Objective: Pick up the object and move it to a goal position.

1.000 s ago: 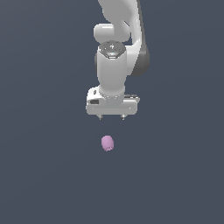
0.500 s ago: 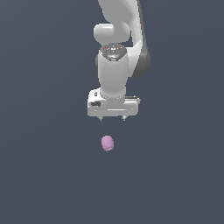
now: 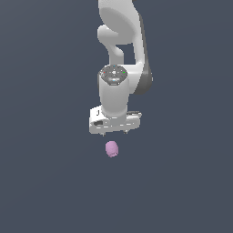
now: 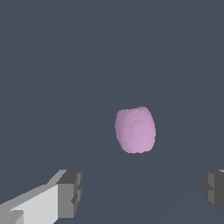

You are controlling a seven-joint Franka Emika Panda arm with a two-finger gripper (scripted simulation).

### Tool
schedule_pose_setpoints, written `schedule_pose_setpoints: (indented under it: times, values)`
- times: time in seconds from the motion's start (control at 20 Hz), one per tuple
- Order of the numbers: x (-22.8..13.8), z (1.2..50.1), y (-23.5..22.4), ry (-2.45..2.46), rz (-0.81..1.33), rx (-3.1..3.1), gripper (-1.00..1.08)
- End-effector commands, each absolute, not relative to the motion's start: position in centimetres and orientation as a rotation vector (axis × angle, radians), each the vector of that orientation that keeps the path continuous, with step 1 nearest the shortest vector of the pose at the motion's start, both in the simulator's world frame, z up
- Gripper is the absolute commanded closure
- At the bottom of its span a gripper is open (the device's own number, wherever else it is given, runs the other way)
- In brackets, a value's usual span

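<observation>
While the fingers [image 4: 70, 194] were spread wide and grasped nothing, the object [image 4: 135, 130], a small pink-purple blob, lay on the dark table just below them; the approach seemed underway, with descent around it required next.

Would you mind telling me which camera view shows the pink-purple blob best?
The wrist view: the blob looks larger there, showing its lumpy surface, with the open gripper apart from it. In the exterior view the blob is tiny, just below the gripper.
</observation>
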State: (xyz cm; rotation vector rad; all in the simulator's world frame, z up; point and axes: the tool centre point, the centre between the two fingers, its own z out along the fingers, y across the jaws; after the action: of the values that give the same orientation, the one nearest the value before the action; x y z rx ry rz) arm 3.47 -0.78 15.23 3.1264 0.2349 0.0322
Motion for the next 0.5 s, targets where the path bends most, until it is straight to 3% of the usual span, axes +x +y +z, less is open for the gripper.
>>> schedule_pose_setpoints:
  times: [0.0,0.45]
  values:
    - [4.2,13.6,-1.2,0.298,0.022,3.121,-0.92]
    - [5.7,9.7,-2.2,0.447,0.003,3.109,-0.92]
